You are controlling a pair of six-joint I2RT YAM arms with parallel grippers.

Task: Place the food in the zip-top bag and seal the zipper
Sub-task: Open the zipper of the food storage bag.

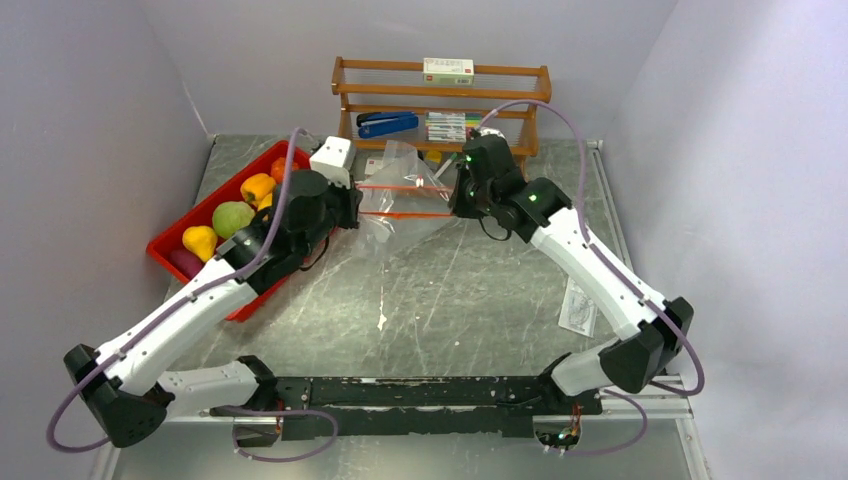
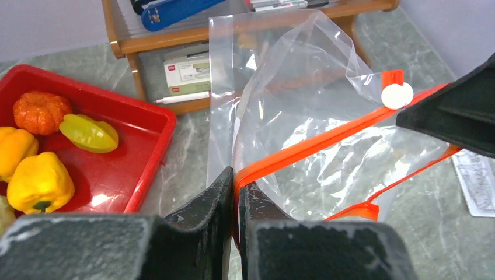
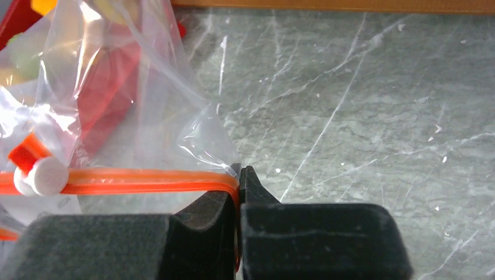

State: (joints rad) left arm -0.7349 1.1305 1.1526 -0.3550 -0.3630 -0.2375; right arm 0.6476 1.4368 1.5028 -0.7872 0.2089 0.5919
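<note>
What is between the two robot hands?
The orange zipper, pinched at each end by the left gripper and right gripper. The top view shows it.

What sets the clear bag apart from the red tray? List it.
The bag is clear and floppy; the tray is red and rigid. The left gripper and right gripper hold the bag up by its orange strip; the tray rests on the table. The tray holds toy food; the bag shows none. Both are open-topped.

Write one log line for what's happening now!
left gripper: shut on zipper | right gripper: shut on zipper | bag: empty, mouth open | food: in red tray
</note>
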